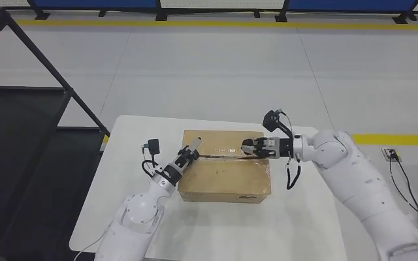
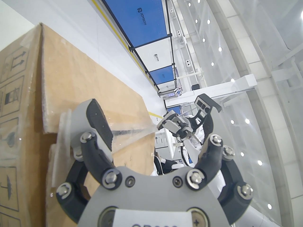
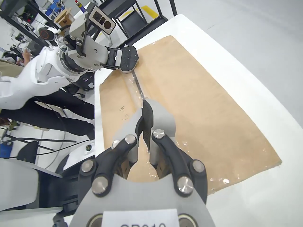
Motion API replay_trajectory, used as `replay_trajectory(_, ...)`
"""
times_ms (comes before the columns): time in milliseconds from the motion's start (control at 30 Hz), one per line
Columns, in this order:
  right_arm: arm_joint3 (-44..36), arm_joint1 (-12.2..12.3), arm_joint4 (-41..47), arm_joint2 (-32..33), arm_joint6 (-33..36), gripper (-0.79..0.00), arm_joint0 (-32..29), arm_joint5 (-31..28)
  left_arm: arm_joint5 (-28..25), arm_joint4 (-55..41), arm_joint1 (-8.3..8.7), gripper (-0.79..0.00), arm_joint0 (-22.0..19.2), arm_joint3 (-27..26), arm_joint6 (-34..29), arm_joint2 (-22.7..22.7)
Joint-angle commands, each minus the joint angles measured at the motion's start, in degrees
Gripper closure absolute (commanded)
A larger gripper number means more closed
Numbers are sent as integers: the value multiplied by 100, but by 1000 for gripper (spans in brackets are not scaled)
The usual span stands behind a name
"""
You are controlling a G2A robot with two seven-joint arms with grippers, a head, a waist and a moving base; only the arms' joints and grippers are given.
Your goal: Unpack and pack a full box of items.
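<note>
The taped cardboard box (image 1: pixel 225 173) sits on the white table (image 1: pixel 127 183). The right gripper (image 3: pixel 144 109) pinches the clear tape strip (image 3: pixel 135 87) along the top seam. The left gripper (image 1: pixel 188 156) is spread wide, with one pad at the seam's opposite end.

Grey floor (image 1: pixel 215 65), yellow line (image 1: pixel 196 23) along blue wall panels (image 1: pixel 98 4), black rack (image 1: pixel 32 124) beside white table (image 1: pixel 117 189).

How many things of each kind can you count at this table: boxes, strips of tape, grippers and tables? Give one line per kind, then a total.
cardboard box: 1
strip of clear tape: 1
grippers: 2 (left gripper, right gripper)
table: 1
Total: 5
</note>
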Motion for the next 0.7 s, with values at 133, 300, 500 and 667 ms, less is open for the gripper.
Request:
replay_trajectory(133, 129, 7, 527, -42, 679, 0, 213, 354, -18, -10, 1, -785, 24, -22, 11, -46)
replay_trajectory(300, 314, -47, 417, -203, 846, 0, 343, 565, -15, -1, 4, -785, 56, -40, 6, -80)
replay_trajectory(500, 515, -77, 319, -196, 578, 0, 366, 398, -14, -9, 4, -785, 86, -55, 2, -99)
replay_trajectory(667, 492, -94, 171, -378, 916, 0, 395, 591, -26, 14, 0, -785, 90, -54, -18, -84)
